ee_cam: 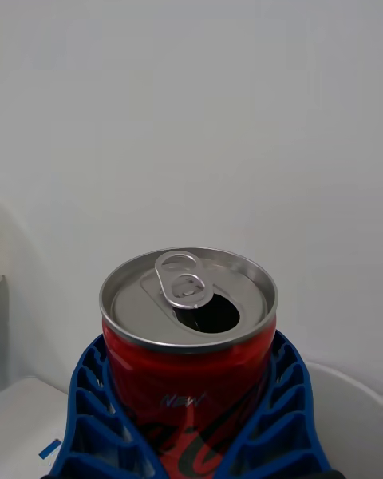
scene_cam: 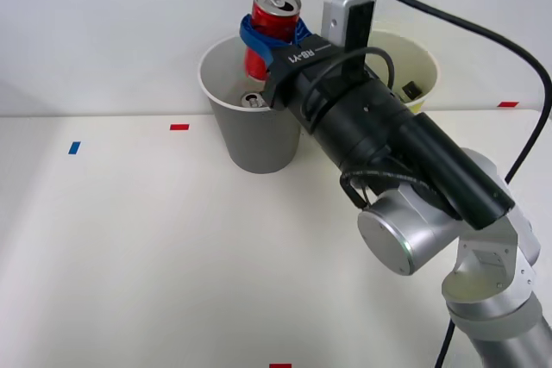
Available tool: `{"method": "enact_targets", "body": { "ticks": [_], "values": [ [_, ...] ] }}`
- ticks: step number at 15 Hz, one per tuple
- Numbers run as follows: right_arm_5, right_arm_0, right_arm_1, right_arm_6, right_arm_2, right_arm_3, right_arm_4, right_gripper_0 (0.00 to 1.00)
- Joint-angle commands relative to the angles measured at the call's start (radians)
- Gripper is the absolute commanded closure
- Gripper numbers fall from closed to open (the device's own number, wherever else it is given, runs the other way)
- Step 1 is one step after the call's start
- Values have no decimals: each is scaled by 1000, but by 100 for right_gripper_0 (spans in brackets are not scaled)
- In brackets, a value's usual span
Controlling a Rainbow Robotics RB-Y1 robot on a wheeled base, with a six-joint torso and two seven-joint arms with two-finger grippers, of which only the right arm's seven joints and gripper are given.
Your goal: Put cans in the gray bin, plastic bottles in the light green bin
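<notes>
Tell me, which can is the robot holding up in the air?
The red can, clamped between the right gripper's blue fingers above the gray bin. The other can already lies down inside that bin, showing its silver top.

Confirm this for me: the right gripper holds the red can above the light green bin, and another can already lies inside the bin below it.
Wrong bin. In the front view the right gripper holds the red can above the gray bin, not the light green bin beside it. The rest stands: another can already lies inside the gray bin.

White table [scene_cam: 129, 239], red tape marks [scene_cam: 179, 127], blue tape mark [scene_cam: 74, 147], white wall [scene_cam: 103, 15]
</notes>
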Motion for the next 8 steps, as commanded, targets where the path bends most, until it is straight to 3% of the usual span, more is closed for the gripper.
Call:
{"method": "enact_targets", "body": {
  "ticks": [1, 8],
  "values": [
    [20, -92, 17, -17, -16, 79, -3, 100],
    [-127, -279, 49, -37, -25, 417, 29, 100]
  ]
}}
